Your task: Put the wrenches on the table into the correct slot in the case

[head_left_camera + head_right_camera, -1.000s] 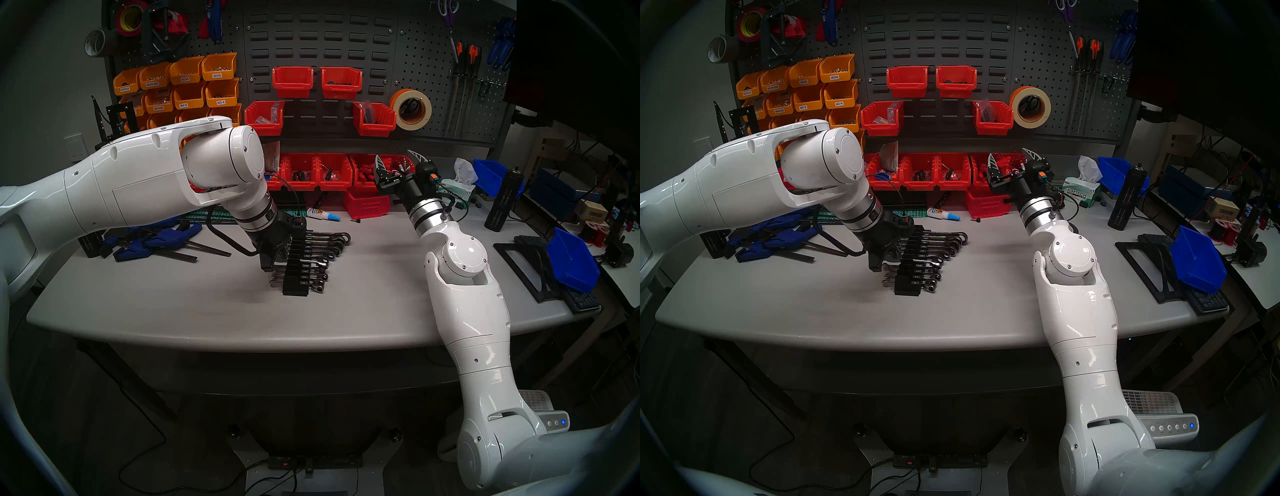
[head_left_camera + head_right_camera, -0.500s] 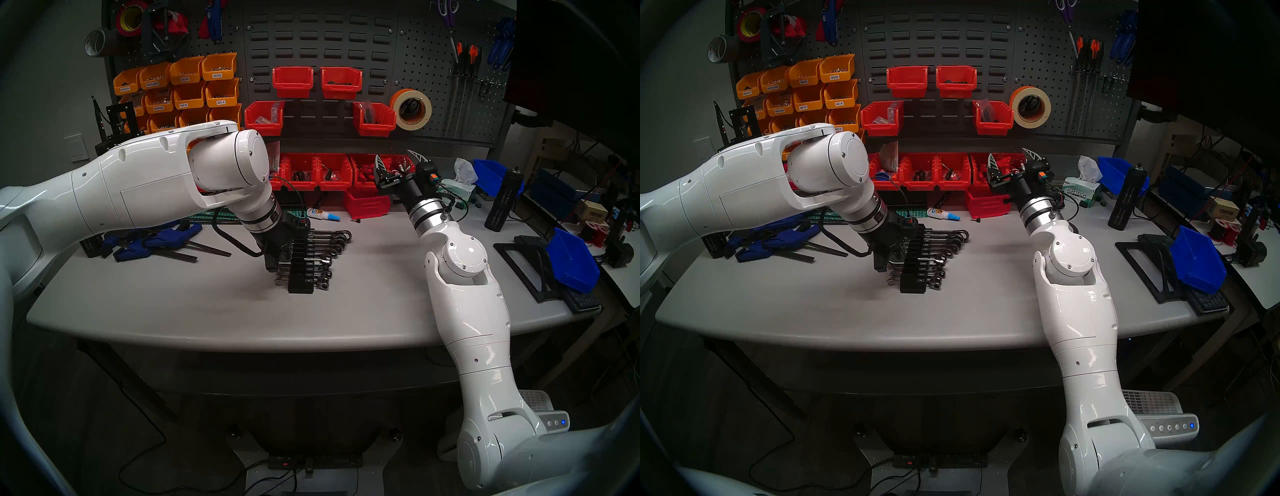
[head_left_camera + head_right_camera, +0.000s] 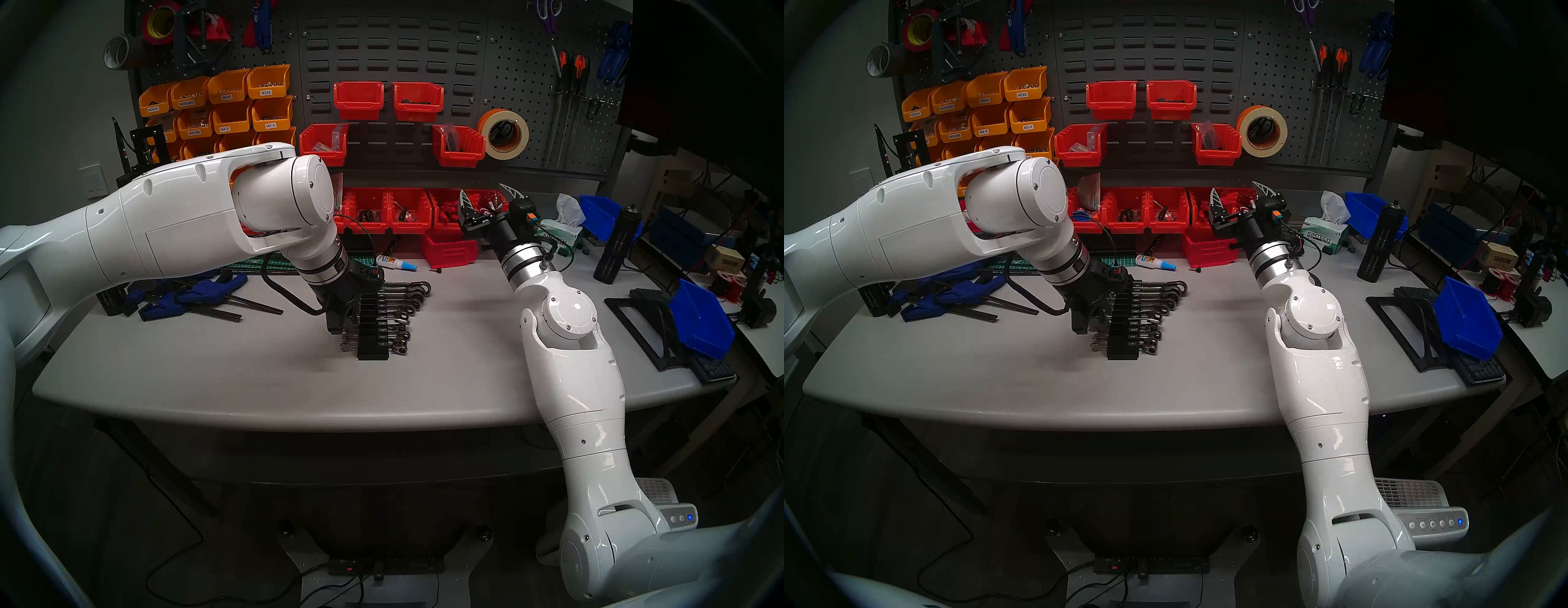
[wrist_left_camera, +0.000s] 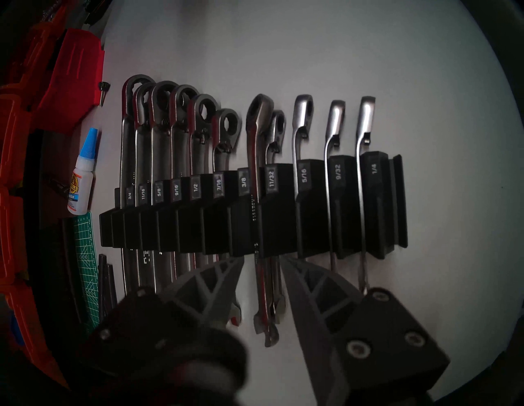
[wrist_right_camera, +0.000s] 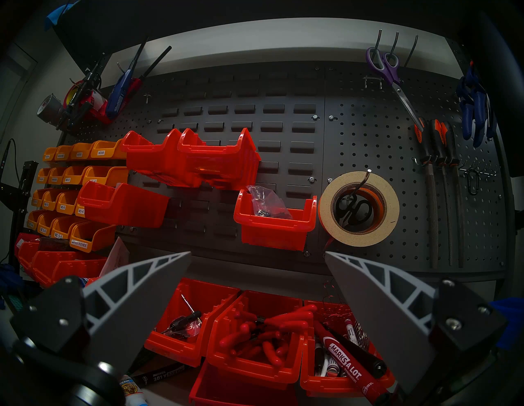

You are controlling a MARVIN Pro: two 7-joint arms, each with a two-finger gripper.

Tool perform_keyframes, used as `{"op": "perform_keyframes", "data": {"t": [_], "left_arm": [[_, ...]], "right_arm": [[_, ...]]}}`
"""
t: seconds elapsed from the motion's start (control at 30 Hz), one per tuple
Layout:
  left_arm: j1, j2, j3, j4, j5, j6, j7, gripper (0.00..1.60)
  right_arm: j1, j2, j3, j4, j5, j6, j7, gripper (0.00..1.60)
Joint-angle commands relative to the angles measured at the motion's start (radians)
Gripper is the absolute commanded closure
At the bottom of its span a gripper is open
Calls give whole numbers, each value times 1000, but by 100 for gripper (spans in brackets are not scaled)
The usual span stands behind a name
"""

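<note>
The black stepped case stands mid-table with chrome wrenches in its labelled slots. In the left wrist view the case shows one wrench lying at the 3/8 label, riding higher than its neighbours. A shorter wrench sits beside it at 11/32. My left gripper is open just left of the case. Its fingers stand either side of these two wrench handles without touching them. My right gripper is open and empty, raised at the back; it also shows in the right wrist view.
A glue bottle and a small red bin lie behind the case. Blue clamps lie at the left. A blue bin on a black stand is at the right. Red bins line the back.
My left gripper has moved right, and the case with its wrenches has slid right with it. The right arm has not moved.
</note>
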Motion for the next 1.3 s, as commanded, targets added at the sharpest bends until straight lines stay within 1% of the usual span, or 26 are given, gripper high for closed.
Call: {"op": "perform_keyframes", "data": {"t": [0.0,0.23,0.37,0.7,0.87,0.97,1.1,1.2,1.23,1.27], "left_arm": [[-38,2,-32,20,6,-10,8,80],[-37,5,-38,41,12,-20,12,83],[-30,5,-36,53,11,-31,11,88],[-19,-7,-24,78,8,-49,-5,87],[-9,-16,-23,90,10,-53,3,87],[-10,-22,-27,94,9,-54,6,87],[-21,-23,-28,94,5,-47,-12,84],[-19,-26,-24,100,4,-47,-22,89],[-15,-27,-25,103,3,-47,-23,96],[-14,-30,-23,107,4,-48,-24,99]], "right_arm": [[30,-1,-1,-32,0,-7,2,0],[30,-1,-1,-32,0,-7,2,0],[30,-1,-1,-33,0,-6,2,0],[29,-1,-2,-33,0,-6,1,0],[29,0,-2,-33,0,-6,1,0],[30,0,-2,-33,0,-6,1,0],[30,0,-2,-33,0,-7,1,0],[30,0,-2,-33,0,-6,1,0],[30,0,-2,-33,0,-6,1,0],[30,0,-2,-33,0,-6,1,0]]}}
